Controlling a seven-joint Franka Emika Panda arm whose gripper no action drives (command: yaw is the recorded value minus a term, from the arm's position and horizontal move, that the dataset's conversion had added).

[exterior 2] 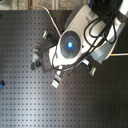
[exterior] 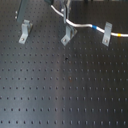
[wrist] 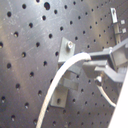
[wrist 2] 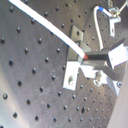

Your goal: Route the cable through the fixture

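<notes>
1. Where seen in the first exterior view: three brackets in a row; cable (exterior: 82, 25) strung from the right bracket (exterior: 106, 33) to the middle fixture (exterior: 67, 34), apparently for threading there.
2. Second exterior view: arm (exterior 2: 75, 40) overhead, hiding the work.
3. Both wrist views: gripper (wrist: 92, 64) pinched on cable beside the fixture.

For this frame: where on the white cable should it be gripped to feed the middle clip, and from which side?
Probably the free stretch of the cable just beside the middle fixture, from above: there it runs raised off the board, so pincer fingers can straddle it.
</notes>
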